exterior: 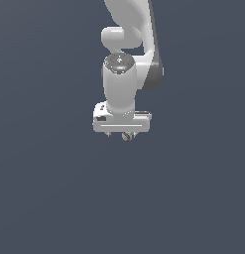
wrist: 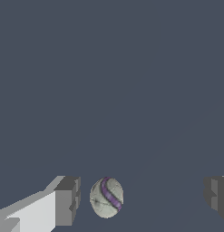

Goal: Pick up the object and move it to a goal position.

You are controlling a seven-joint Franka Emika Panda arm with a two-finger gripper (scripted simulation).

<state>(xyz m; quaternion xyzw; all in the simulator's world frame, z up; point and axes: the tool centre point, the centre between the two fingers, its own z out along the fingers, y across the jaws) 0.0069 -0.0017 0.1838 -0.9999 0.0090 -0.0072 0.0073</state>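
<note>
The object (wrist: pixel 106 197) is a tiny roundish ball with a purple stripe on a pale tan surface. In the wrist view it lies between my two fingers, close to one finger (wrist: pixel 67 200) and far from the other (wrist: pixel 216 196), touching neither. My gripper (wrist: pixel 141 199) is open. In the exterior view the white arm points straight down and the gripper (exterior: pixel 123 134) hides most of the object (exterior: pixel 127 137), which peeks out just under the hand.
A plain dark grey-blue surface (exterior: pixel 54 198) fills both views. No other objects or edges show.
</note>
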